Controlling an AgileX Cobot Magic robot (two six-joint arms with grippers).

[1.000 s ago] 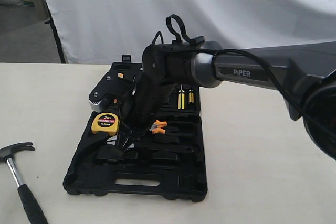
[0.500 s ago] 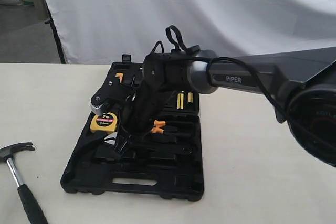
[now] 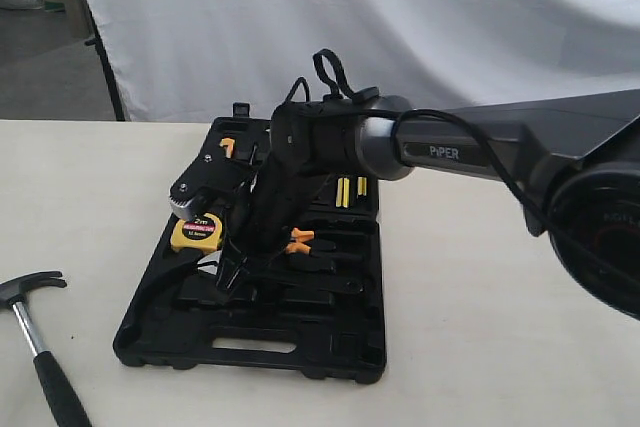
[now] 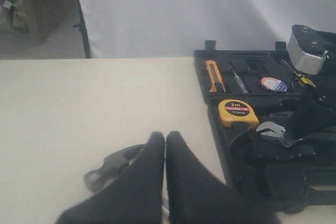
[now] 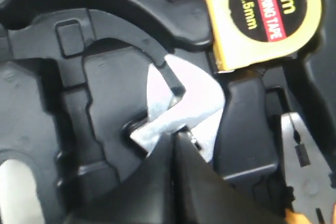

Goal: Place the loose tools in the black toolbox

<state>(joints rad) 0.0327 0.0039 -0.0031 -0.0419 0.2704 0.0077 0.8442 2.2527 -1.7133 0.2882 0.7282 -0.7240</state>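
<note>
Our right jaws are down inside the black toolbox [image 3: 330,359], pressed shut, tips on the silver head of the wrench [image 5: 199,106], which lies in the case's near half just beside the yellow tape measure [image 5: 262,17]. Our left jaws are shut too, hovering over the hammer [image 3: 50,377], which lies loose toward the worktop's near left corner, well apart from the case

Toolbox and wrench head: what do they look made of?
The toolbox looks like moulded black plastic, matt, with tool-shaped recesses pressed in. The wrench head looks like bare polished steel: bright silver with sharp reflections, though plating cannot be ruled out.
</note>
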